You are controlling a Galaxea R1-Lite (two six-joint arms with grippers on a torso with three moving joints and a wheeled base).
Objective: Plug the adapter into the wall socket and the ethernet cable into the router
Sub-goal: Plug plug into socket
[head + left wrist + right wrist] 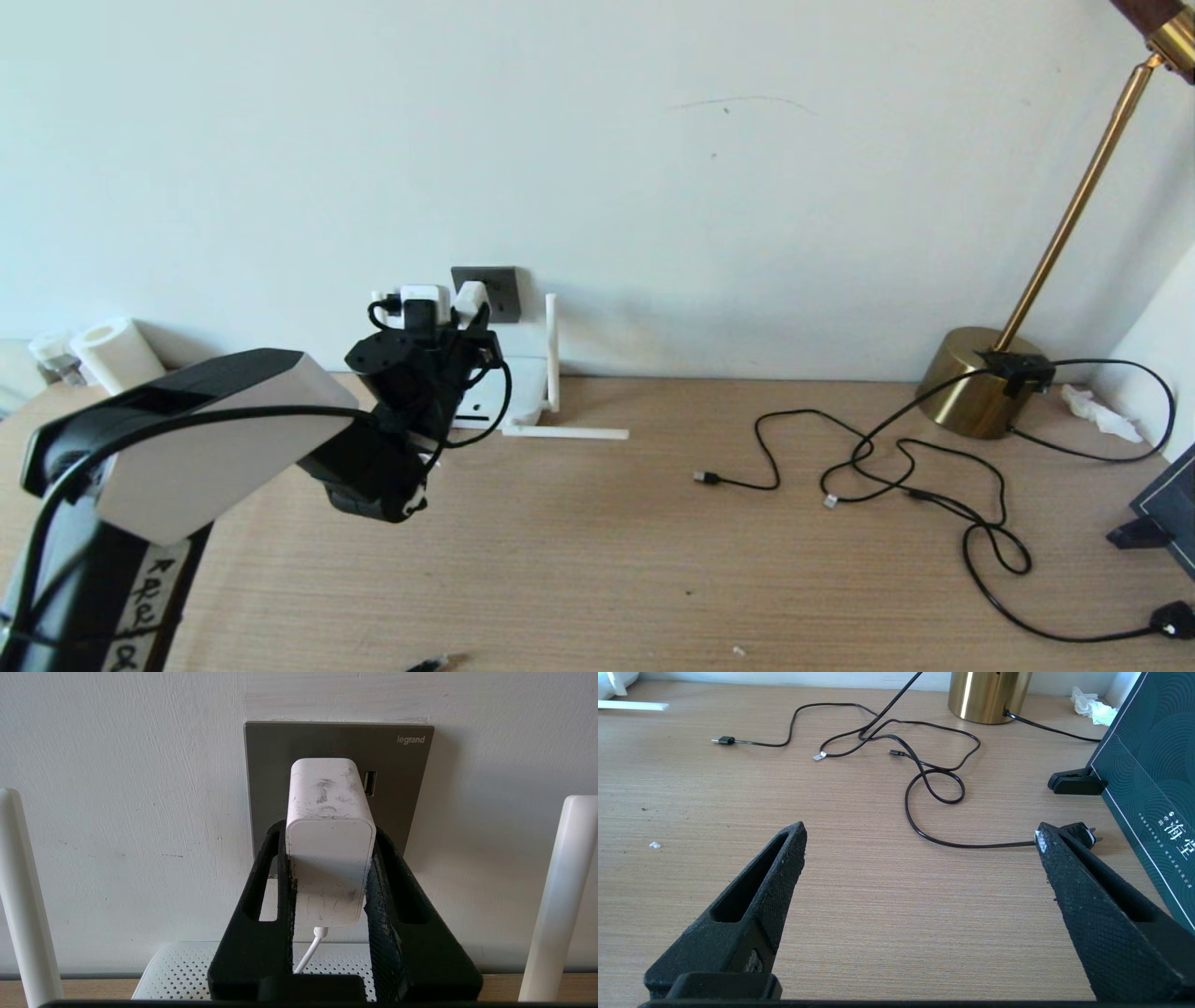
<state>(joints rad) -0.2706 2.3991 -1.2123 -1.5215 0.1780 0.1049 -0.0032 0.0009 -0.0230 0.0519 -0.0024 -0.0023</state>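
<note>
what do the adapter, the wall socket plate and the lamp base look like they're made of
The adapter: white matte plastic, probably, with grey scuffs on its shell. The wall socket: dark grey satin plate, plastic or coated metal; cannot tell which. The lamp base: brass-coloured metal by its look, with bright reflections.

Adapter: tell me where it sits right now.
In the left wrist view the adapter is clamped in the left hand, its front end at the grey wall socket and directly above the router, between two upright antennas.
</note>
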